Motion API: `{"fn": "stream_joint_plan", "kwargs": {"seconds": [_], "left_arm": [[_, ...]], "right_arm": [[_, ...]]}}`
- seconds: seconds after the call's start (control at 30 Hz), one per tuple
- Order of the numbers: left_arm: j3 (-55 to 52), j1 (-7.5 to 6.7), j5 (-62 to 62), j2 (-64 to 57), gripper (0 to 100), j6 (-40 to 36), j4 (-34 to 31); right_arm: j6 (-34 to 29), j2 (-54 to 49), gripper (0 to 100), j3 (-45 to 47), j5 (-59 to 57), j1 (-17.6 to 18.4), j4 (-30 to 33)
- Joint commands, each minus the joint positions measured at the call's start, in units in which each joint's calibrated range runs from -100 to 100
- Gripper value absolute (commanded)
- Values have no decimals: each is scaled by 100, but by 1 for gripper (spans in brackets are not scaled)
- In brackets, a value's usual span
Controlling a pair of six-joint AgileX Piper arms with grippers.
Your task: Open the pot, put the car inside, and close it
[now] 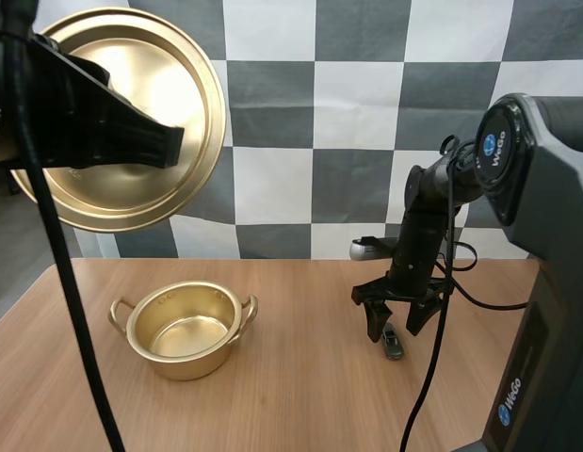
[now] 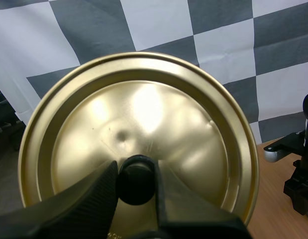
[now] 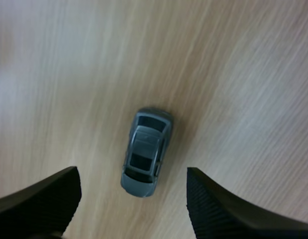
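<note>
High view, left gripper (image 1: 169, 146): raised well above the table (image 1: 300, 405), clamped on the gold lid (image 1: 183, 85), which is tipped up so its shiny top side faces the room.
High view, pot (image 1: 187, 363): gold, two-handled, uncovered, standing on the wood below the lid; I see nothing in it.
High view, right gripper (image 1: 396, 322): pointing down, fingers spread, its tips just above the table on either side of the toy car (image 1: 393, 343).
High view, toy car: small and grey, on the wood, well apart from the pot.
High view, writing: "WeGo" (image 1: 492, 151) in white on the right arm's round joint cap, and again (image 1: 510, 400) lower on its housing.
Left wrist view, knob (image 2: 135, 179): round and black, pinched between the two fingers (image 2: 94, 196) at the lid's (image 2: 144, 104) centre.
Left wrist view, lid stamp: there may be faint marks near the knob, but I can't read them.
Right wrist view, toy car (image 3: 145, 152): a grey hatchback seen from above, on its wheels on the wood grain, between the parted fingers (image 3: 39, 201), touching neither.
</note>
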State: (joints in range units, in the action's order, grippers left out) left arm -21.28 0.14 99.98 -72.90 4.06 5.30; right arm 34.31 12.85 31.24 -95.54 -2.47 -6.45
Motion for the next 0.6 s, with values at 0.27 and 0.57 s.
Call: {"fn": "stream_joint_plan", "kwargs": {"seconds": [0.27, 0.57], "left_arm": [[3, 5, 2, 1, 0, 5, -3], [3, 5, 2, 1, 0, 5, -3]], "right_arm": [[-6, 227, 100, -1, 331, -14, -16], [3, 515, 100, 456, 1172, -14, -53]]}}
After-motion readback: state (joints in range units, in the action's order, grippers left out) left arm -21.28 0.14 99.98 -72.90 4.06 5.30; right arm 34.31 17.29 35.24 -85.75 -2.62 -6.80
